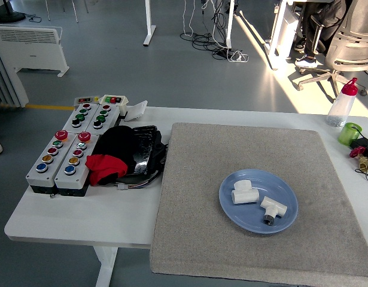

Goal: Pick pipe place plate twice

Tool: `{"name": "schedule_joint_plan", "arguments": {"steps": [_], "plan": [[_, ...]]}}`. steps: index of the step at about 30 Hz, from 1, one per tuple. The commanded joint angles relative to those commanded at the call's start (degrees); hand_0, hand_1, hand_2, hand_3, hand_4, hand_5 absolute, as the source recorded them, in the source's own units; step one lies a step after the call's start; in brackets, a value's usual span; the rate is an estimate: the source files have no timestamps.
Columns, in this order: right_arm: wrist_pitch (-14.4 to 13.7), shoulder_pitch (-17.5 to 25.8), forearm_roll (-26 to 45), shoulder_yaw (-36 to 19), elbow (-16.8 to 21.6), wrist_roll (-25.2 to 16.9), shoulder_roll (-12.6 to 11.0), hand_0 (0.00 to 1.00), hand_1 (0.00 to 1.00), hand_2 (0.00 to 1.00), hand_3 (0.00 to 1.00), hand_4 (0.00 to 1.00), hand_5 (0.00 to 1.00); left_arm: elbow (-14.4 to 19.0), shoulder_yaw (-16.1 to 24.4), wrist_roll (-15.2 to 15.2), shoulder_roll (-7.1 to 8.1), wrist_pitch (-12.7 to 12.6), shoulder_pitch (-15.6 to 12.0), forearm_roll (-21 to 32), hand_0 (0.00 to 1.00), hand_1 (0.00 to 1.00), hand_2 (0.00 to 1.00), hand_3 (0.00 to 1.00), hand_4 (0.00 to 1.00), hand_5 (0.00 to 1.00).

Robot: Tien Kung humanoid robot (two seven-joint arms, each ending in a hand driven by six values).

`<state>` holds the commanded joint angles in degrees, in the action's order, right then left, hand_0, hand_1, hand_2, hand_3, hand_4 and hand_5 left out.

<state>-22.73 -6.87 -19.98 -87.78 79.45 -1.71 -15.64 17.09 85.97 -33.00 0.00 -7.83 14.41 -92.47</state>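
A blue plate (258, 222) lies on the grey mat (201, 173) right of the table's middle. Two white T-shaped pipe fittings lie in it: one (244, 191) at the plate's left centre, the other (272, 209) at its right front, with a dark opening facing the near edge. Neither robot hand shows in the head view.
Four grey button boxes (63, 156) stand at the table's left, with a black and red bundle (124, 155) beside them. A small white box (136, 110) lies behind. A clear bottle with a red cap (341, 104) and a green cup (349, 133) stand at the far right.
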Motion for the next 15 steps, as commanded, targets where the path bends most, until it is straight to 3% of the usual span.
{"name": "schedule_joint_plan", "arguments": {"steps": [7,15], "plan": [[-1.29,3.26,3.44,-2.14,0.18,-0.32,-0.35,0.776,0.735,0.787,0.739,0.528,0.541,0.01,0.16,-0.05,0.0,0.13,0.1,-0.32,0.584,0.577,0.583,0.485,0.41,0.998],[-1.22,2.96,3.63,-1.7,0.11,-0.03,-0.07,0.773,0.731,0.784,0.734,0.521,0.55,0.01,0.16,-0.05,0.0,0.15,0.11,-0.35,0.584,0.577,0.583,0.485,0.41,0.998]]}}
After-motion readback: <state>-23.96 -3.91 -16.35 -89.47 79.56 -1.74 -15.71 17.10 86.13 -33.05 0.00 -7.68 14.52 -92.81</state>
